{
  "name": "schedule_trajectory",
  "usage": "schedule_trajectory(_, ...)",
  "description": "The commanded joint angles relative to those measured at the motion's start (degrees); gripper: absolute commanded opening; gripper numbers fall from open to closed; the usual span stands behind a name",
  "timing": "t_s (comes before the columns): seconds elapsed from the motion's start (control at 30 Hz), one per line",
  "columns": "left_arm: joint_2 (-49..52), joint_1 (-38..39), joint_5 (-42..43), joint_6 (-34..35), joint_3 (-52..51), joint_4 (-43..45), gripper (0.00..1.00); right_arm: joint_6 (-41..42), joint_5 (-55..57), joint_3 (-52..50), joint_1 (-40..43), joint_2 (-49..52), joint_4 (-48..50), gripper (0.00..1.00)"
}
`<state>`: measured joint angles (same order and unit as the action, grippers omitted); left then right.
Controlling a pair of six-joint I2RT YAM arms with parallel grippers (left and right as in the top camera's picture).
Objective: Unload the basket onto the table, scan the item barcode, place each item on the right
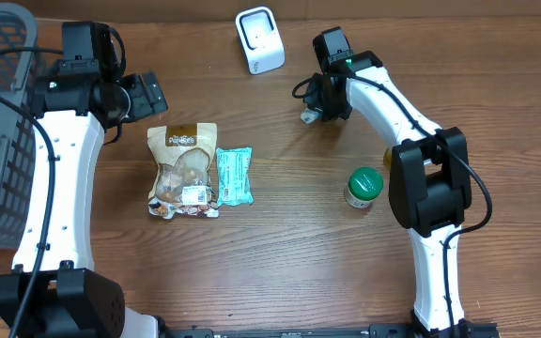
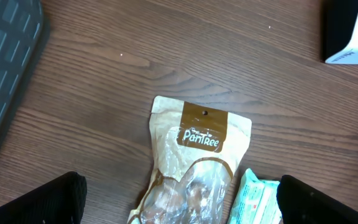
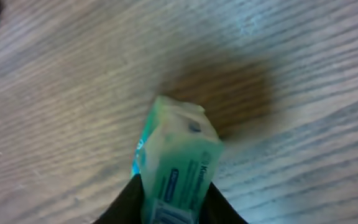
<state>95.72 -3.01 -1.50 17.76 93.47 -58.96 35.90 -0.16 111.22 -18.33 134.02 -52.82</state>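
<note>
Clamping a small green-and-white carton end-out, the right gripper hangs near the white plastic barcode scanner, which lies to its left by the brown wooden table far edge; the left gripper is open and farther off.

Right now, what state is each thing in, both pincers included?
Left pincer: open, holding nothing.
Right pincer: shut on the green pack.
Snack bag: lying flat, label up.
Teal packet: lying flat beside the bag.
Jar: upright, green lid on.
</note>
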Motion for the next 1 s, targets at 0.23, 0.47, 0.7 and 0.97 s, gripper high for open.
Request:
schedule_trajectory(0.23, -0.1, 0.4, -0.2, -0.4, 0.5, 0.0, 1.0, -11.4, -3.2, 0.3, -0.4, -3.0, -10.8, 0.21)
schedule_trajectory(0.47, -0.1, 0.4, -0.2, -0.4, 0.5, 0.0, 1.0, -23.3, -4.4, 0.3, -3.9, -6.7, -16.7, 0.22)
schedule_trajectory(0.7, -0.1, 0.4, -0.2, -0.4, 0.5, 0.0, 0.99, -24.2, -4.2, 0.3, -7.2, -6.7, -17.8, 0.33)
schedule_trajectory(0.97, -0.1, 0.4, -0.2, -0.4, 0.5, 0.0, 0.99, -23.7, 0.0, 0.3, -8.7, -6.6, -15.6, 0.53)
